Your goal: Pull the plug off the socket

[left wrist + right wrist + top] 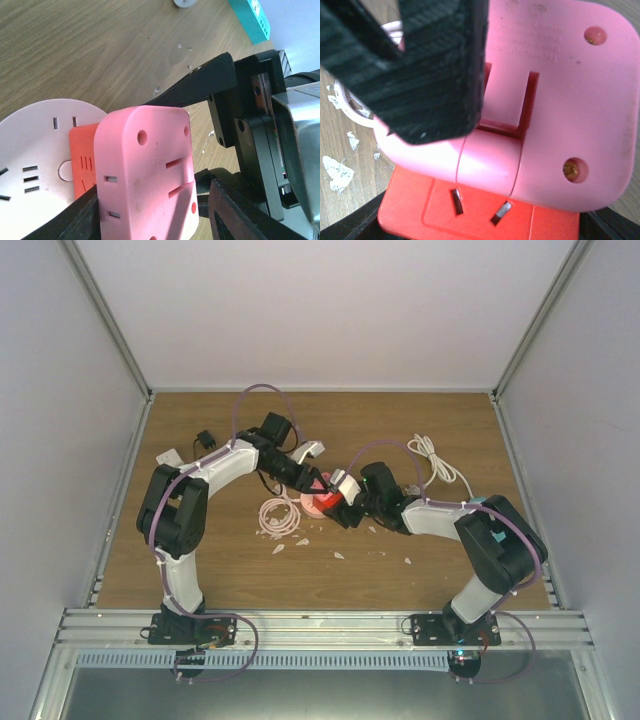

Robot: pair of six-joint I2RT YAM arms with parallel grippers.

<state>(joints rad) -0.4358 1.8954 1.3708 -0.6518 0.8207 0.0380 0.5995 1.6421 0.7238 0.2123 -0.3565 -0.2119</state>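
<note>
A pink plug block (145, 170) sits pressed against an orange-red socket (82, 160); its prongs are hidden. In the top view the pair (320, 503) lies at the table's middle, where both arms meet. My left gripper (150, 222) is closing on the pink plug, one black finger (75, 220) on each side. In the right wrist view the pink plug (560, 90) lies over the red socket (470, 210). My right gripper (480, 232) is shut on the socket, with dark fingers at both lower corners. A black ribbed finger pad (420, 65) covers part of the plug.
A white round socket disc (35, 145) lies behind the red socket. A coiled pale cable (280, 515) lies left of the grippers and a white cable (435, 460) at the back right. A small black adapter (205, 440) sits at the back left. White flakes (338, 555) dot the wood.
</note>
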